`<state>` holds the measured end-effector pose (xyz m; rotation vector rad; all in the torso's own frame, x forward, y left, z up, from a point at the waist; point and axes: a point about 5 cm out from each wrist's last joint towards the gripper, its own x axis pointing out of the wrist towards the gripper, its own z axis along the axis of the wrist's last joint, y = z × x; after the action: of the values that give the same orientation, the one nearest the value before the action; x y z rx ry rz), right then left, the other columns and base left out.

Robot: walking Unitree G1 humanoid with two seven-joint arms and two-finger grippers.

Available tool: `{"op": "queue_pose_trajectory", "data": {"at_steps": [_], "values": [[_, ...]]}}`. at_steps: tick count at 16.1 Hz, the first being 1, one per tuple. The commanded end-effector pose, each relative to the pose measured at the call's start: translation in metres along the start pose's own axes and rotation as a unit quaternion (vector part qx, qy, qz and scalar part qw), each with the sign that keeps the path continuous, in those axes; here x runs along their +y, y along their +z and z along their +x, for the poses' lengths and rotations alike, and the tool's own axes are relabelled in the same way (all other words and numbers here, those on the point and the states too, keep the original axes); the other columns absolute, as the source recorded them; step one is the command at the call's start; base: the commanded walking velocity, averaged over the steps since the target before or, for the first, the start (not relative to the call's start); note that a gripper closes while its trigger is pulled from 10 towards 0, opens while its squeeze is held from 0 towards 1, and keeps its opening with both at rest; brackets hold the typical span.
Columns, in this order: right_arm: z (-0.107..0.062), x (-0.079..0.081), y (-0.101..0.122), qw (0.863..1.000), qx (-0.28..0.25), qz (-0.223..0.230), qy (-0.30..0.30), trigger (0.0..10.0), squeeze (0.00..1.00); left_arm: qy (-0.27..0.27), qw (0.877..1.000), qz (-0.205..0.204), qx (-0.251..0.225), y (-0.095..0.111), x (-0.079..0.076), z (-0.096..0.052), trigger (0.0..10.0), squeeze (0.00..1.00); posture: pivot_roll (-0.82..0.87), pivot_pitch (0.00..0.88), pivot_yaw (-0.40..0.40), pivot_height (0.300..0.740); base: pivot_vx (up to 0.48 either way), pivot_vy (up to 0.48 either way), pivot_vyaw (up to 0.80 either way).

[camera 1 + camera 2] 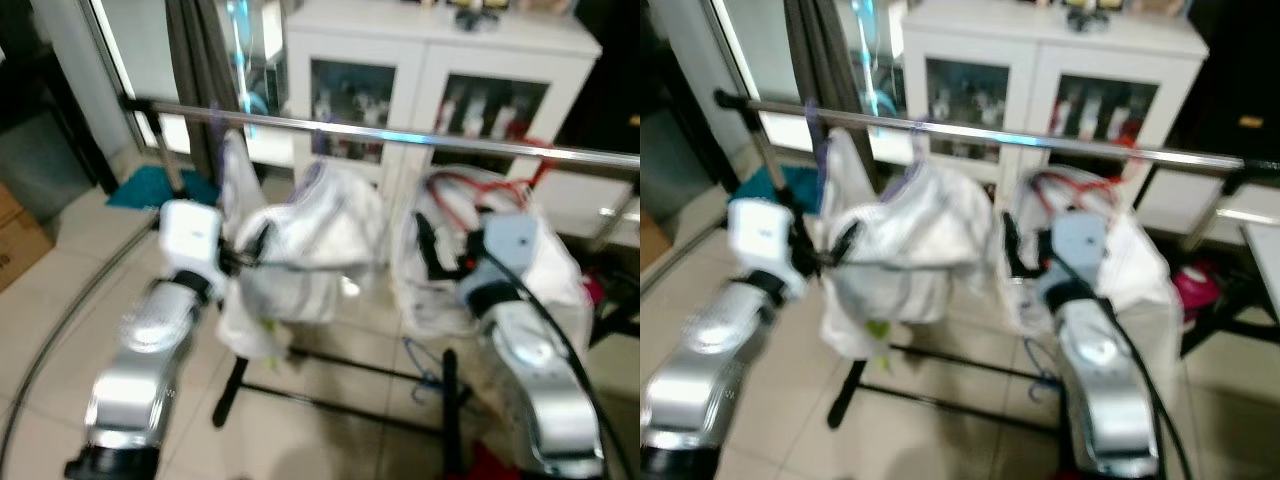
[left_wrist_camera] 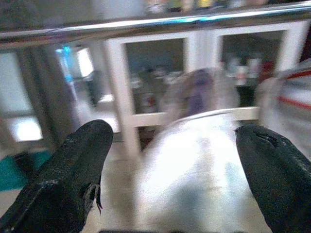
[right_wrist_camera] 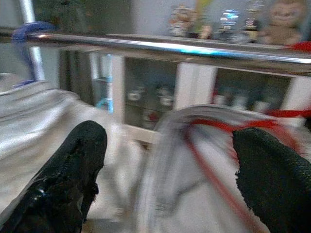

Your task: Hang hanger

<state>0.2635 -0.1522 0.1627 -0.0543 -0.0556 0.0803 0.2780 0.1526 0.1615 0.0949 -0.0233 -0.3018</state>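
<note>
The left gripper [image 2: 175, 165] has its jaws spread wide, with a blurred white garment [image 2: 194, 170] between and beyond the two black fingers [image 2: 73, 174]; nothing is clamped. In the head views this gripper [image 1: 245, 258] sits at the left edge of that white garment [image 1: 300, 250], which hangs bunched from the rail [image 1: 400, 137].

The right gripper [image 3: 170, 174] also has its jaws wide apart and holds nothing. Past its fingers [image 3: 68, 179] a red hanger [image 3: 214, 145] curves across a pale cloth, blurred, just under the shiny rail [image 3: 170, 48]. From the head camera the right gripper [image 1: 432, 245] points up at a second white garment [image 1: 545, 265], beside the red hanger [image 1: 480, 190] whose top reaches up to the rail.

The rail is a chrome bar running across the scene on a dark stand [image 1: 330, 365] that rests on the tiled floor [image 1: 60, 300]. Behind it stands a white cabinet [image 1: 430, 60] with glass doors and small items on its shelves and top. A blue hanger [image 1: 425, 365] lies on the floor near the stand. A cardboard box [image 1: 15, 240] sits at the far left.
</note>
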Motion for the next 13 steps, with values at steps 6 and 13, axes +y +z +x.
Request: {"op": "queue_pose_trajectory", "data": {"at_steps": [6, 13], "values": [[0.007, 0.011, 0.011, 0.999, 0.008, 0.016, 0.03, 10.0, 0.0, -0.104, 0.994, 0.004, 0.013, 0.003, -0.005, 0.007, 10.0, 0.49, -0.14, 0.0, 0.036, 0.74, 0.0, -0.08, 0.0], [0.044, 0.003, 0.024, 1.0, -0.008, 0.013, 0.025, 10.0, 0.0, -0.201, 0.978, 0.038, 0.039, -0.001, -0.011, 0.007, 10.0, 0.46, -0.13, 0.0, 0.048, 0.74, 0.0, 0.0, 0.0]]}}
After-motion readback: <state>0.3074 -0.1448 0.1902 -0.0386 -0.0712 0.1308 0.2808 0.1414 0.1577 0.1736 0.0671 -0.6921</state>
